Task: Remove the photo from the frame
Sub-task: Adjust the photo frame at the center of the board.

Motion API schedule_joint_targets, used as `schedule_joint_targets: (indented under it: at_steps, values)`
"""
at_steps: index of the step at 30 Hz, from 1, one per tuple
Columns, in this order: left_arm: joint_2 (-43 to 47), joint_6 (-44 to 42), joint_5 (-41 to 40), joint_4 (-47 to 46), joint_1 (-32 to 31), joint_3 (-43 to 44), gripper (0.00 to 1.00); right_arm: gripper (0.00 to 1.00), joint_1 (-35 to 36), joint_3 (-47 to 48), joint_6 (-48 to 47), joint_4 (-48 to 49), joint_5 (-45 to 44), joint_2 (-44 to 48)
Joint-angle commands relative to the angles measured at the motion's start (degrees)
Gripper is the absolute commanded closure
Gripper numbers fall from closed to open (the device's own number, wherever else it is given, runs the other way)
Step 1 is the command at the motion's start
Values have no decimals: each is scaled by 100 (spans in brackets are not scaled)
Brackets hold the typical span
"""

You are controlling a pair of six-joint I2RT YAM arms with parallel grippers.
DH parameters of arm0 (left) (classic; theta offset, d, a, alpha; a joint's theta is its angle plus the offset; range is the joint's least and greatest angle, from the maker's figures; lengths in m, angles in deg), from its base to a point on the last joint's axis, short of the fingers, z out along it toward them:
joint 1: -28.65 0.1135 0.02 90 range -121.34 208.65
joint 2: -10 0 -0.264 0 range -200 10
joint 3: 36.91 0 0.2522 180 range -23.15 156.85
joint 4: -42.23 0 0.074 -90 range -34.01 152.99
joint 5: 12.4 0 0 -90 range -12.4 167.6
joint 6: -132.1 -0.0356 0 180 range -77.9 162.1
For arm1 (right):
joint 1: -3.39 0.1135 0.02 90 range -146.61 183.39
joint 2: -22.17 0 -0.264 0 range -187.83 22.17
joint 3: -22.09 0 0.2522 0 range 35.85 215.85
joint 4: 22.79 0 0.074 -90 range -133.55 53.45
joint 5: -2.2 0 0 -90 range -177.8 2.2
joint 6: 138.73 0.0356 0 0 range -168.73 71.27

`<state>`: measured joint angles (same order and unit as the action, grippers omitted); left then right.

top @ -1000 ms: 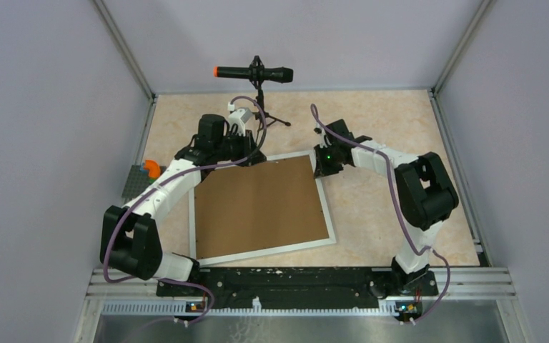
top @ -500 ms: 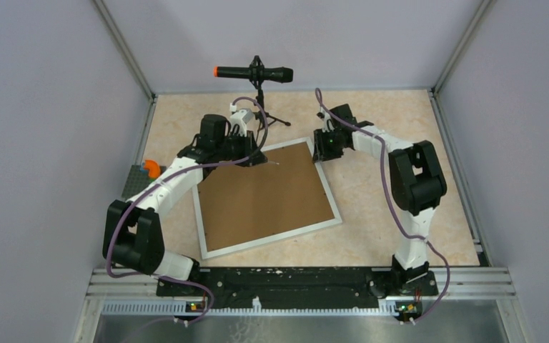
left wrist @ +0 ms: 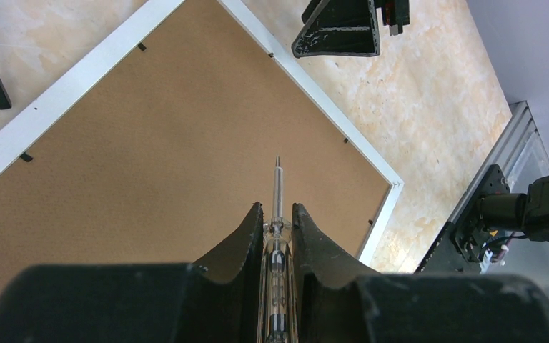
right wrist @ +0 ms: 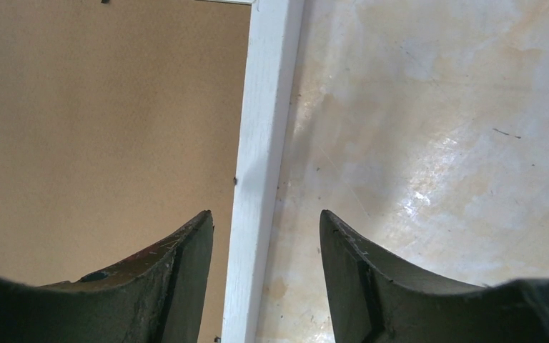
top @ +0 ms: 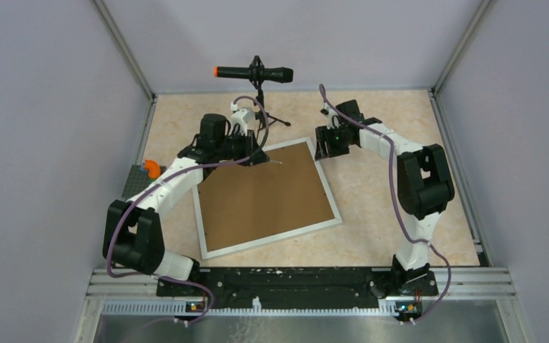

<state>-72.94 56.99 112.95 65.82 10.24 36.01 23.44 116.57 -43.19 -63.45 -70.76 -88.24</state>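
Note:
The white frame [top: 271, 238] lies face down on the table, its brown backing board [top: 264, 194] up. The photo is hidden under that board. My left gripper [top: 257, 156] hovers over the frame's far edge, shut on a small screwdriver [left wrist: 277, 182] with a clear handle, whose thin shaft points out over the board [left wrist: 150, 164]. My right gripper [top: 323, 150] is at the frame's far right corner. In the right wrist view it [right wrist: 266, 214] stands open, its fingers straddling the white border [right wrist: 268, 107] without touching it.
A black microphone with an orange tip [top: 254, 73] stands on a small tripod at the back. An orange piece [top: 150, 168] sits on a dark plate at the left wall. Side walls and a metal rail [top: 293, 286] bound the table.
The frame has turned counter-clockwise and its far right corner moved back. My right gripper went with it, then opened and let go of the border. The left gripper kept its hold.

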Motion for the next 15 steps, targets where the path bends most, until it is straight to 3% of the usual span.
schedule_joint_targets:
  at_steps: [1, 10, 15]
  values:
    - [100, -10, 49, -313, 30, -86, 100, 44, 129, 504, 27, 113, -131, -188]
    - [154, -12, 66, -364, 92, -141, 100, 45, 318, 1318, 329, 257, -607, -1108]
    - [145, -13, 86, -394, 119, -150, 100, 53, 326, 1461, 663, 382, -857, -1423]
